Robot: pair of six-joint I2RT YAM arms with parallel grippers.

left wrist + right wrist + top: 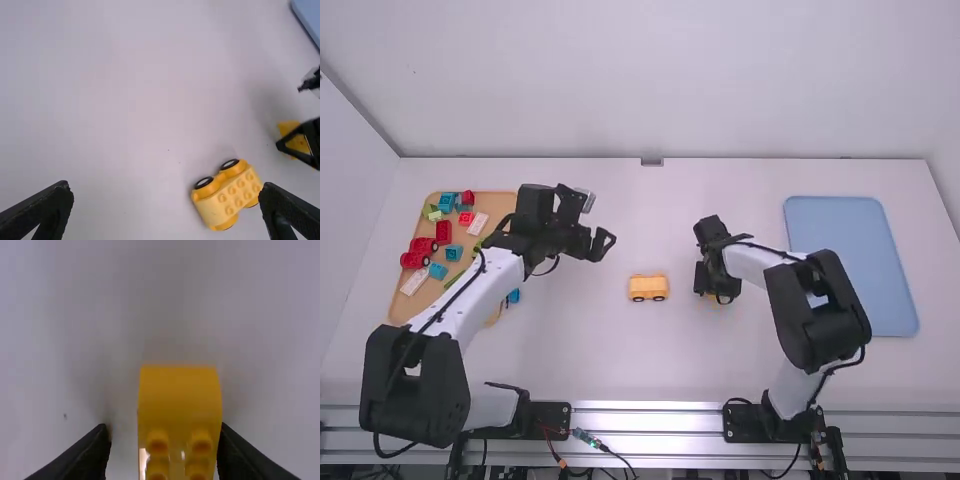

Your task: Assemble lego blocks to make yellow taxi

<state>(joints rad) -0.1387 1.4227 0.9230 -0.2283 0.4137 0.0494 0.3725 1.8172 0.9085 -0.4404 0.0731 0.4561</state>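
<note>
Plainly, two yellow pieces of the taxi are set apart on the tabletop (590,365): the wheeled base (648,288) is found near the middle, and the yellow block (180,395) is found beneath the right gripper (165,433). The block is straddled by that gripper's parted fingers; a gap is seen along one side, so a firm grip cannot be claimed. The left gripper (166,187) is spread wide, with nothing gripped, and the base is lying well below its fingers. Both pieces can be judged light, stiff and hard to damage, though smooth plastic may be felt as slippery if only an edge is pinched. The block is best taken across its two flat opposite sides, low enough for a square grip, with its studs left free and its underside unobstructed for pressing. The base is best gripped by its body rather than its wheels, by which it could be rolled away or twisted. For joining, it should be steadied while the studs are lined up, then firm, even downward pressure should be applied.
</note>
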